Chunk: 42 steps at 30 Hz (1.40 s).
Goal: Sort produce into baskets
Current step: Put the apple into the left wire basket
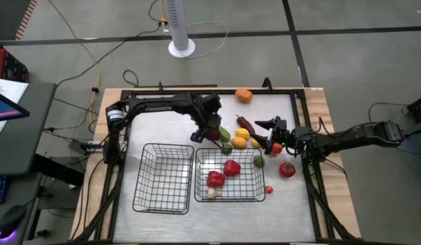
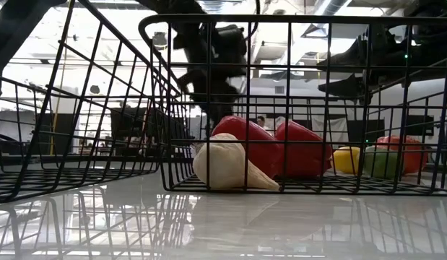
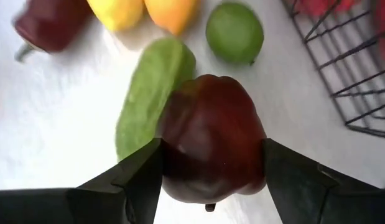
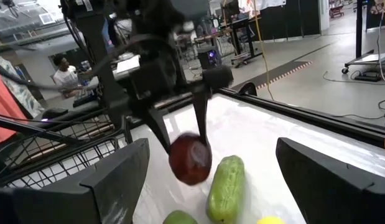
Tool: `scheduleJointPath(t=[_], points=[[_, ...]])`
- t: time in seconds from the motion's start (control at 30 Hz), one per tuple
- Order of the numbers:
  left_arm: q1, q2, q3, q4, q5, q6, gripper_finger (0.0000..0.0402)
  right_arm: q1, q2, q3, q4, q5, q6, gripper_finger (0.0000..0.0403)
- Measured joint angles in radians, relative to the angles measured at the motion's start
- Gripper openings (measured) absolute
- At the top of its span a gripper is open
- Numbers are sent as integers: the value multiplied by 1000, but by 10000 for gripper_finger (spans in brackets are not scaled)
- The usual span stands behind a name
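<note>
My left gripper [image 1: 211, 133] is shut on a dark red, pepper-like fruit [image 3: 211, 143], just beyond the right basket's far rim. Beneath and beside it on the table lie a green cucumber [image 3: 148, 99], a lime [image 3: 234, 32], a yellow fruit [image 3: 117, 11], an orange one [image 3: 170, 11] and a dark purple one [image 3: 49, 25]. The left basket [image 1: 143, 146] holds nothing. The right basket [image 1: 196, 197] holds two red peppers [image 2: 270, 148] and a white garlic bulb [image 2: 227, 166]. My right gripper [image 1: 264, 134] waits open at the table's right. My left gripper pinches the dark red fruit between its two fingers, one on each of two opposite sides [image 3: 170, 155]. The fingers [image 4: 201, 124] come from above, slanting down. The fruit hangs between their ends, lifted clear of the table beside the cucumber [image 4: 224, 186].
An orange fruit [image 1: 243, 96] lies near the far edge. A red tomato [image 1: 287, 169], a small red piece [image 1: 269, 190] and a green piece [image 1: 258, 162] lie right of the right basket. A reddish-orange piece [image 1: 275, 148] sits by my right gripper.
</note>
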Motion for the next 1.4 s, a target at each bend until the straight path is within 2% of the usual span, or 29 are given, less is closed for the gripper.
scheduleJointPath(t=[0.4,0.67,0.77,0.93,1.17,1.4], points=[[-1,-2,293,-264,86,-57,233,0,0,0,-3,0,0,379],[-31,-2,396,-540,271,-148,233,0,0,0,-10,0,0,379],[-57,-2,404,-655,309,-180,233,0,0,0,-10,0,0,379],[-119,-2,404,-717,303,-252,233,0,0,0,-10,0,0,379],[-195,-5,404,-717,226,-301,233,0,0,0,-10,0,8,379],[-231,-79,365,-719,213,-362,233,0,0,0,-15,0,9,379]])
